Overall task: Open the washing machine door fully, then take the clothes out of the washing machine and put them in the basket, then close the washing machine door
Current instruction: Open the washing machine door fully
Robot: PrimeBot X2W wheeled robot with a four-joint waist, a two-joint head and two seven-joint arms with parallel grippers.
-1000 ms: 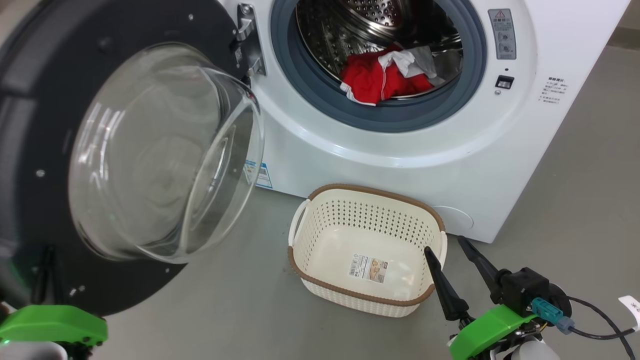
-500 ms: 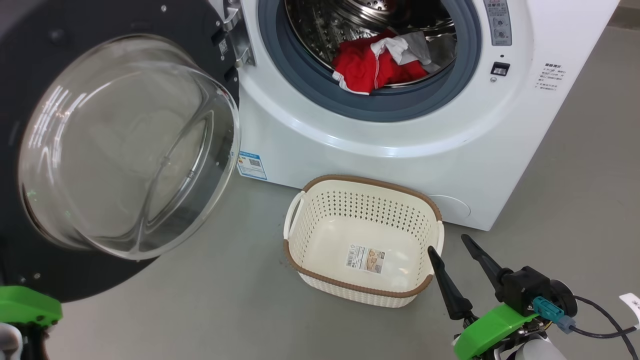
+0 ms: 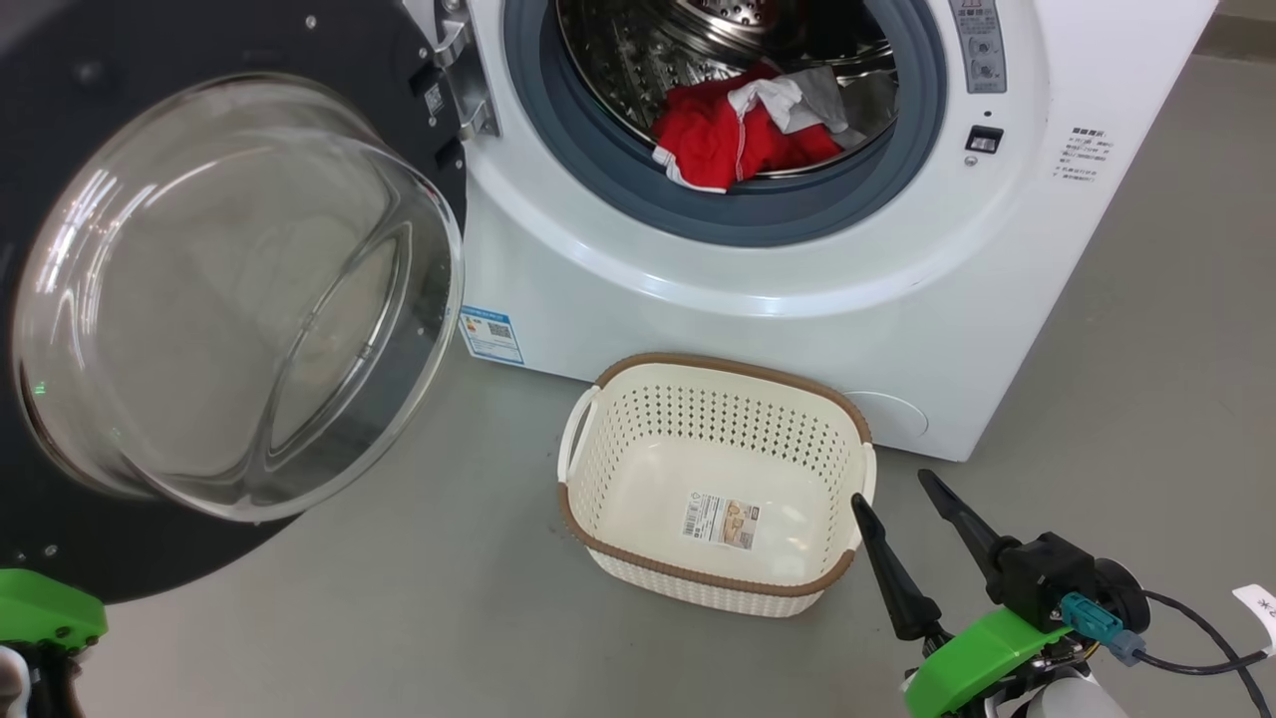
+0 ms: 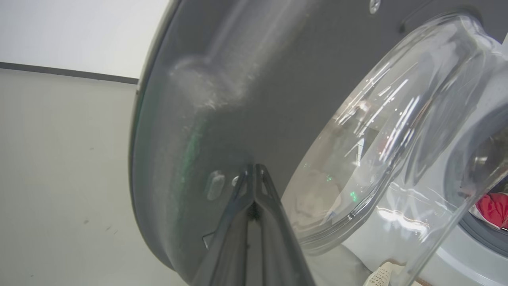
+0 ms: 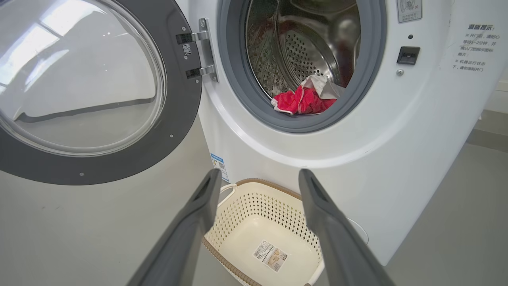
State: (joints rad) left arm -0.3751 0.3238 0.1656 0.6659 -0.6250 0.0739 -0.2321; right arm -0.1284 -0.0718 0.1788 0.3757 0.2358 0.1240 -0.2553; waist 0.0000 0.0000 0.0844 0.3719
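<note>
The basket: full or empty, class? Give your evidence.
Empty. The basket shows its bare bottom and sticker; the clothes lie in the drum.

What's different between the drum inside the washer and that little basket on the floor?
The drum is shiny steel; the basket is cream plastic with a brown rim. The drum holds the clothes; the basket holds just a sticker. The drum is round, the basket a rounded rectangle. Both are perforated.
</note>
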